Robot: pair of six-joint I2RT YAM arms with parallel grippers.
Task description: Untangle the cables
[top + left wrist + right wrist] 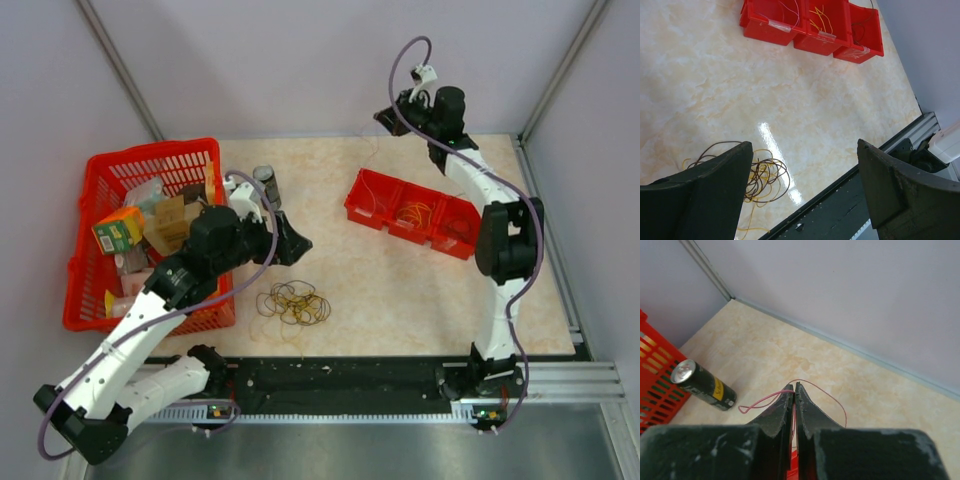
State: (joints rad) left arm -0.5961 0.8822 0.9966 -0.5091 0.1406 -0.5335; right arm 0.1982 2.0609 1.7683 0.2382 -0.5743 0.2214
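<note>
Lighting bright, diffuse, from overhead; shadows faint and soft. Left wrist view: white glare streak on bench near 6 o'clock. Right pincer, close to lens, blurs toward 6 o'clock. Top view slightly grainy.

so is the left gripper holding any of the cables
No, the left gripper is wide open and empty, and the tangle of cables lies on the table.
</note>
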